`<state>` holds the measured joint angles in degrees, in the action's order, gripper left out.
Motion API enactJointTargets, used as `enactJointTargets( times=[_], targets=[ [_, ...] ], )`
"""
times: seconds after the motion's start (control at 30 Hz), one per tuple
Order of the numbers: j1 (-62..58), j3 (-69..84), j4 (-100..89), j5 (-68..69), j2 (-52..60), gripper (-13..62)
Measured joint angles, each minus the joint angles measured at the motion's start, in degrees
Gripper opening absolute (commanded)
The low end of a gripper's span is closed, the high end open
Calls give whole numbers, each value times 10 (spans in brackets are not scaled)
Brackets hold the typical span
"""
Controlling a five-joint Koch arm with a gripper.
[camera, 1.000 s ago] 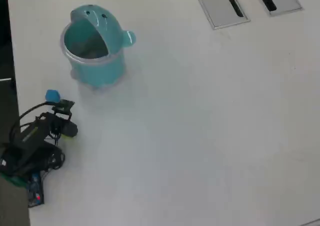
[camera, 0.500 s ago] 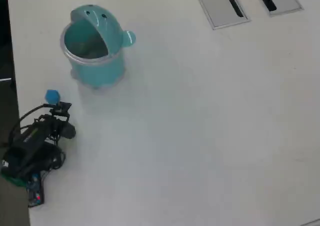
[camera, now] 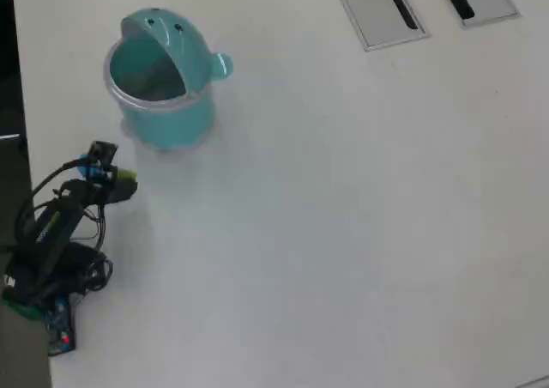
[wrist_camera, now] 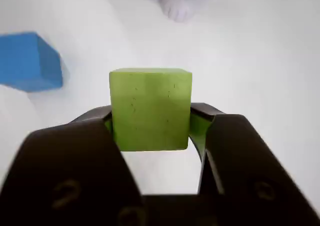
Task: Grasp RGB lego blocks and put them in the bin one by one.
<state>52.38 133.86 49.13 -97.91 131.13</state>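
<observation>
Wrist view, left to right: blue block (wrist_camera: 30, 61) lay on the white tabletop (wrist_camera: 260, 76) at the left edge, apart from the pincer. In the middle, pincer (wrist_camera: 150, 131) pinched the yellow-green block (wrist_camera: 150, 108), one dark jaw pressed to each side face, block held clear above the tabletop. Up at the top edge, only a blurred pale shape, too unclear to name.

Overhead view, left to right: black arm (camera: 51, 233) stood near the left edge of the tabletop (camera: 360, 233), pincer (camera: 120, 189) reaching right with a speck of yellow-green block (camera: 127, 188) at its tip, and a sliver of blue block (camera: 86, 160) just beside the wrist. Teal whale-shaped bin (camera: 163, 79) stood upright just beyond the pincer, not touching. Far right at the top, two grey slotted panels (camera: 369, 10).
</observation>
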Motion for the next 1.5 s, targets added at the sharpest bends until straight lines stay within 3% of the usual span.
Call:
enactJointTargets(
  times=[0.6, 0.73, 1.07, 1.5],
  targets=[
    [32, -241, -4, 70, 0, 139],
    [47, -355, -4, 103, -26, 139],
    [60, -514, -34, 116, -233, 139],
    [63, -585, -77, 121, -383, 140]
  ],
)
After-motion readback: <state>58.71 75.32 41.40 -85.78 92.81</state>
